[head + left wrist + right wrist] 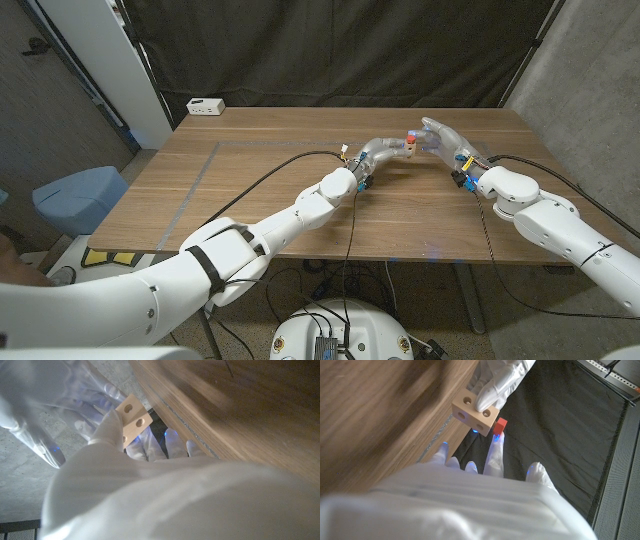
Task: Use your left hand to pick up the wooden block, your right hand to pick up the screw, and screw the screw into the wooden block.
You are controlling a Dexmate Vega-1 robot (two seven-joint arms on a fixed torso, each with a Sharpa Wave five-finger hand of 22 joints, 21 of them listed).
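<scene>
Head view, left hand [378,152] gripping wooden block [399,151] aloft, right hand [445,140] fingers open near red screw [412,137] (in block)

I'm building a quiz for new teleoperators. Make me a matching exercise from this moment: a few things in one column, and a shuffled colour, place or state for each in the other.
Things:
1. pale wooden block with round holes
2. small red-headed screw
3. white power strip
4. left hand

States:
A. at the table's far left corner
B. red, at the right hand's fingers
C. grips the block
D. held up, off the table

Pairs: 1-D, 2-B, 3-A, 4-C
</scene>
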